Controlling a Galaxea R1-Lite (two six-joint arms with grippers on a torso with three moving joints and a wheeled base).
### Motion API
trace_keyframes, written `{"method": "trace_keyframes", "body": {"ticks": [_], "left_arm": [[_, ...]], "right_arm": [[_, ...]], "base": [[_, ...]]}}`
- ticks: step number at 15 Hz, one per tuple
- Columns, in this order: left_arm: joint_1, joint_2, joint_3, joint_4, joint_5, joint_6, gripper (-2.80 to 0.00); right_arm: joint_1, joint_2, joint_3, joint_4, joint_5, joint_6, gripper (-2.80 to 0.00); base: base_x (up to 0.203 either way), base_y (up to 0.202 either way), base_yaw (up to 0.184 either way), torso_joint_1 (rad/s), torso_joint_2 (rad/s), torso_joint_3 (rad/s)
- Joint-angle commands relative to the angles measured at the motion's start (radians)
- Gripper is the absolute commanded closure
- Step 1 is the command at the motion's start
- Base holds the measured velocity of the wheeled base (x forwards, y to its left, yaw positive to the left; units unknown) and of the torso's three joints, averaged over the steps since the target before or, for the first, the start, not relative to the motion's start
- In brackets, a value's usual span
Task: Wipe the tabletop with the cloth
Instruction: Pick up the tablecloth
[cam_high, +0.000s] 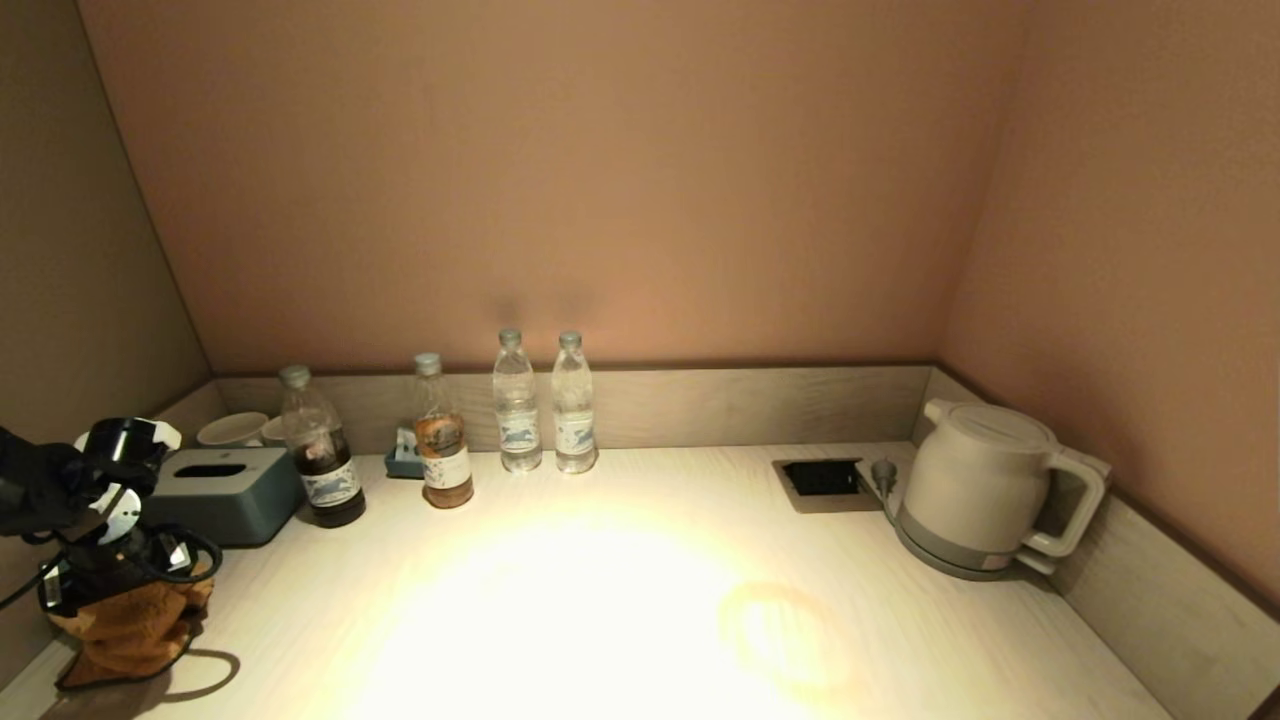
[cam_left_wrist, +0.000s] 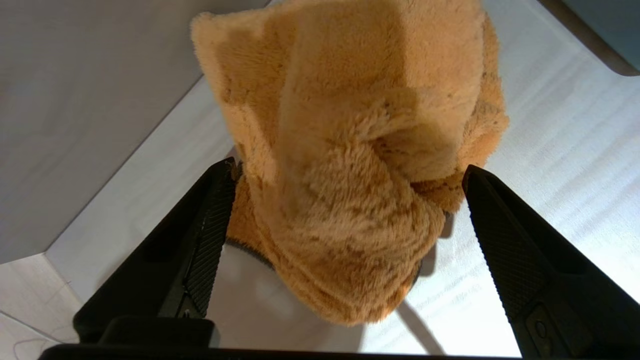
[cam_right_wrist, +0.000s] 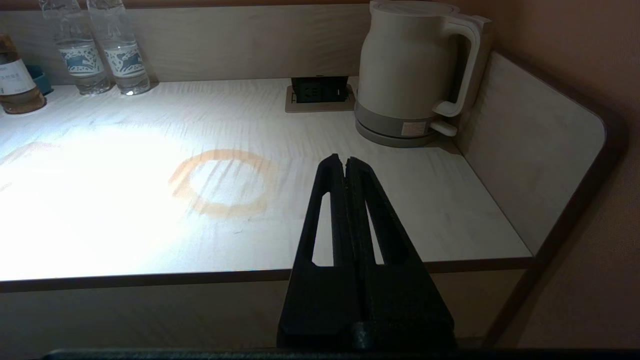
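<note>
An orange fluffy cloth (cam_high: 130, 630) lies bunched up on the pale tabletop (cam_high: 600, 600) at its front left corner. My left gripper (cam_high: 118, 590) is right above it, pointing down. In the left wrist view the gripper (cam_left_wrist: 348, 166) is open, with its black fingers (cam_left_wrist: 210, 235) on either side of the cloth (cam_left_wrist: 350, 175); both fingertips are at the cloth's edges. A brownish ring stain (cam_high: 790, 630) marks the tabletop at the front right and also shows in the right wrist view (cam_right_wrist: 222, 182). My right gripper (cam_right_wrist: 345, 162) is shut and empty, parked off the table's front edge.
A grey tissue box (cam_high: 225, 490), cups (cam_high: 235, 428), a dark drink bottle (cam_high: 322, 460), a brown drink bottle (cam_high: 440, 435) and two water bottles (cam_high: 545, 405) stand along the back left. A white kettle (cam_high: 985, 490) and a socket recess (cam_high: 822, 480) are at the back right. Walls enclose three sides.
</note>
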Motion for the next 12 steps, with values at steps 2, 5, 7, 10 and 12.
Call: {"method": "trace_keyframes", "body": {"ticks": [2, 5, 7, 10, 12], "left_arm": [[-0.001, 0.038, -0.006, -0.005, -0.002, -0.004, -2.8], [-0.002, 0.051, -0.007, -0.031, -0.009, -0.004, -2.8], [-0.002, 0.055, -0.008, -0.031, -0.008, -0.003, -2.8], [-0.002, 0.055, -0.003, -0.032, -0.012, -0.002, 0.0], [-0.005, 0.027, 0.008, -0.033, -0.036, -0.002, 0.0]], "right_arm": [[0.0, 0.0, 0.0, 0.0, 0.0, 0.0, 0.0], [0.0, 0.0, 0.0, 0.0, 0.0, 0.0, 0.0], [0.0, 0.0, 0.0, 0.0, 0.0, 0.0, 0.0], [0.0, 0.0, 0.0, 0.0, -0.001, 0.0, 0.0], [0.0, 0.0, 0.0, 0.0, 0.0, 0.0, 0.0]], "base": [[0.0, 0.0, 0.0, 0.0, 0.0, 0.0], [0.0, 0.0, 0.0, 0.0, 0.0, 0.0], [0.0, 0.0, 0.0, 0.0, 0.0, 0.0], [0.0, 0.0, 0.0, 0.0, 0.0, 0.0], [0.0, 0.0, 0.0, 0.0, 0.0, 0.0]]}}
